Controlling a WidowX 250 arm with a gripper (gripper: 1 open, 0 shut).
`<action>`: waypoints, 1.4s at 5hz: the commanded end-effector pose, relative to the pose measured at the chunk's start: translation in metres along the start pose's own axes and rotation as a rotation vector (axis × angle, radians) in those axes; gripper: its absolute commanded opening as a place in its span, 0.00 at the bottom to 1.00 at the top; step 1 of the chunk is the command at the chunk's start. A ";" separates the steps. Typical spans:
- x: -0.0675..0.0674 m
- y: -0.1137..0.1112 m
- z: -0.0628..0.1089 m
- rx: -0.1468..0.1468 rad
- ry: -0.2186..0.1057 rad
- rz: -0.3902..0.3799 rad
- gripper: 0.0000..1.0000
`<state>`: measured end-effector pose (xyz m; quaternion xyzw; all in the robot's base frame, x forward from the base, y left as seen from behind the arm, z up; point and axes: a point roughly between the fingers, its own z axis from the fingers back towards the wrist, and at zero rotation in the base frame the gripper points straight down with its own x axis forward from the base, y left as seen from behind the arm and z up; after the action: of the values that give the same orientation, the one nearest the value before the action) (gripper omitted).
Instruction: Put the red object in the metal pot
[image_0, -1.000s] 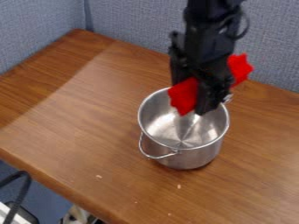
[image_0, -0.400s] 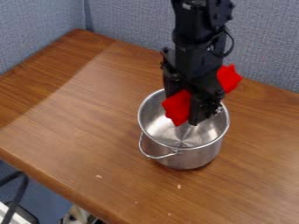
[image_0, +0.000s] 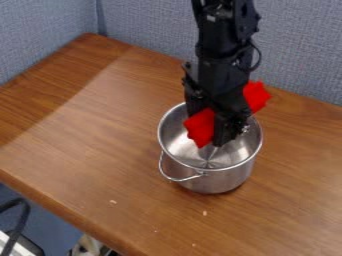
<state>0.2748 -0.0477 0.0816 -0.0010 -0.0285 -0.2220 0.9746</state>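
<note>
Gripping the red object (image_0: 201, 125) crosswise, the claw (image_0: 217, 135) points straight down into the mouth of the metal pot (image_0: 207, 160); the pot stands on a wooden counter (image_0: 80, 110).

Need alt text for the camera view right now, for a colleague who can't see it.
A black robot gripper holds a red block crosswise, lowered into the mouth of a shiny metal pot. The pot stands on a wooden table.

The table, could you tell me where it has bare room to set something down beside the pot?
The table is bare wood from the pot to its left and near edges. The right is open too: the gripper holds the red block over the pot's mouth, leaving bare wood right of it.
</note>
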 end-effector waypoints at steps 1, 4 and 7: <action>0.007 0.001 0.005 0.010 -0.043 0.021 0.00; 0.009 -0.001 -0.005 0.005 -0.036 -0.025 0.00; 0.002 0.001 -0.008 0.009 -0.040 0.003 1.00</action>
<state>0.2738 -0.0487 0.0587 -0.0038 -0.0217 -0.2223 0.9747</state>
